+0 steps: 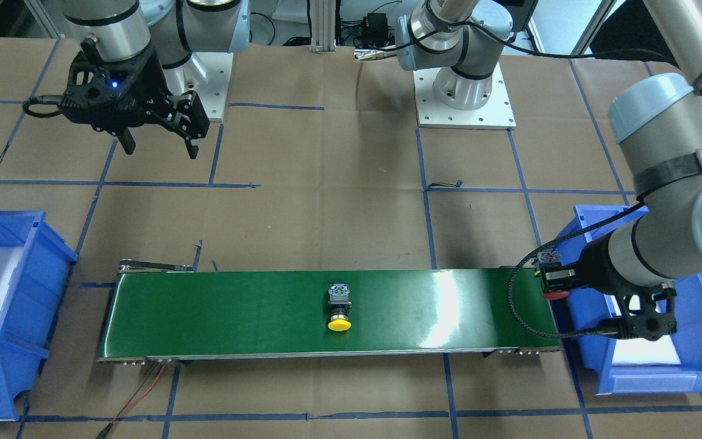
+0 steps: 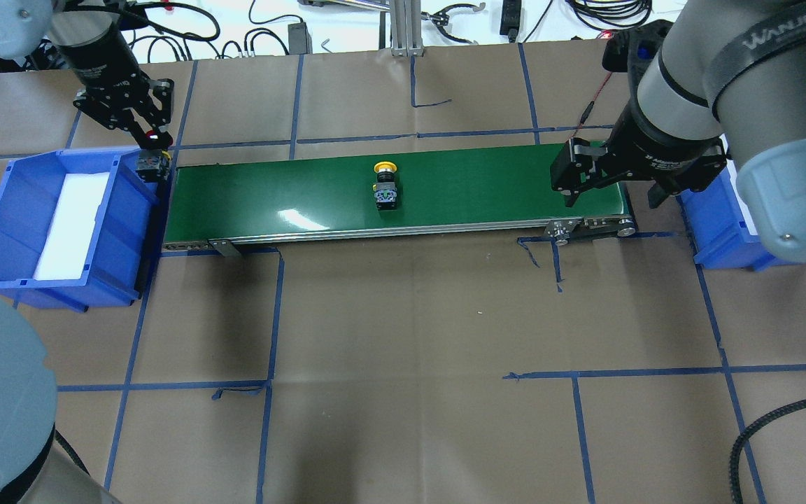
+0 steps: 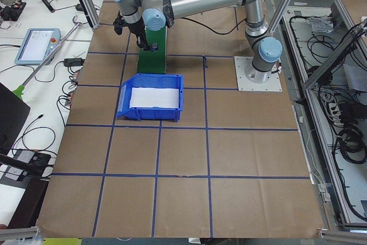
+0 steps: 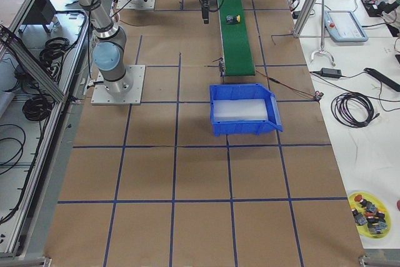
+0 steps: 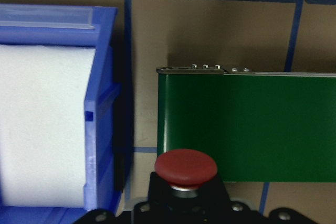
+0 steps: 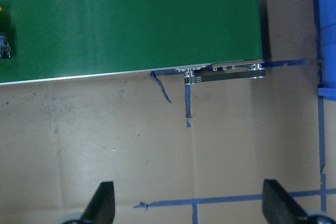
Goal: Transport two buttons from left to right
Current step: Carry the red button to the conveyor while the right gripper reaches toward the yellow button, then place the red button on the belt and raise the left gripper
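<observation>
You've two buttons: red button (image 1: 553,280) clamped in left gripper (image 2: 154,157) at belt (image 1: 235,311) end, yellow button (image 1: 339,308) mid-belt; right gripper (image 1: 161,148) spread wide, empty.

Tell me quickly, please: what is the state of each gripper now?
Left gripper: closed on the red button.
Right gripper: open, holding nothing.

A green conveyor belt (image 2: 270,196) lies on the brown, blue-taped table (image 2: 410,315) between two white-lined blue bins (image 2: 4,224).
</observation>
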Controlling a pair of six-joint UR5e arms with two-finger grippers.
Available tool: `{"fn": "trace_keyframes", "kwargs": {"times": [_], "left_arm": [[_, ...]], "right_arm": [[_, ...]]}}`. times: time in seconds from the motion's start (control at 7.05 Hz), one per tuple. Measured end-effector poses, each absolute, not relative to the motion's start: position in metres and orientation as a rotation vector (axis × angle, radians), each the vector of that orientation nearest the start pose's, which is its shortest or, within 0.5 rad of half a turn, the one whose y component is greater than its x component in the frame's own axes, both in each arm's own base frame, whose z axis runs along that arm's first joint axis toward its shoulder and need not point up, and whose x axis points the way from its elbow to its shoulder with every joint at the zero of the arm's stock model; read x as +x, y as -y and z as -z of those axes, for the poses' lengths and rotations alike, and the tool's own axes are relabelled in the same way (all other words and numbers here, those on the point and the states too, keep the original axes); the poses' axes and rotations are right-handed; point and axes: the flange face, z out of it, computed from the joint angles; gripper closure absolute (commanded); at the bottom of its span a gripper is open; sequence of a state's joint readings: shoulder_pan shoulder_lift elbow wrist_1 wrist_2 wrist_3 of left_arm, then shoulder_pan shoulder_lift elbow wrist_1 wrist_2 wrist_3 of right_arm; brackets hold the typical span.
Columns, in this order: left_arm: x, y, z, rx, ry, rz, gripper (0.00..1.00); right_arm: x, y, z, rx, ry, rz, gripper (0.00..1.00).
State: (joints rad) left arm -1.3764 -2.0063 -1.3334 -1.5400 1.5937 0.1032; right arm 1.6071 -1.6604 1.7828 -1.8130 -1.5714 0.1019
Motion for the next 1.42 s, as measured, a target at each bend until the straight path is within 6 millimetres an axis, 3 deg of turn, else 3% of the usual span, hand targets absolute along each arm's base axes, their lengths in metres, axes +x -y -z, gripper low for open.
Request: {"fn": "trace_keyframes", "kwargs": {"times": [0.43,0.85,1.28,1.42], "left_arm": [[-0.006,0.656,-0.308,-0.099,-3.126,-0.174,1.0],[0.0,0.666,-0.268,-0.033,-3.121,-0.093,1.0],[-0.001,0.663,-0.275,-0.03,-3.115,-0.065,1.0],[-0.003,0.66,-0.28,-0.034,-3.115,-0.061,0.85]], "right_arm": [[0.157,0.505,-0.4,0.095,-3.082,0.202,0.0],[0.159,0.533,-0.353,0.099,-3.066,0.155,0.0],[0.155,0.545,-0.334,0.112,-3.073,0.153,0.0],[0.153,0.548,-0.331,0.117,-3.076,0.147,0.0]]}}
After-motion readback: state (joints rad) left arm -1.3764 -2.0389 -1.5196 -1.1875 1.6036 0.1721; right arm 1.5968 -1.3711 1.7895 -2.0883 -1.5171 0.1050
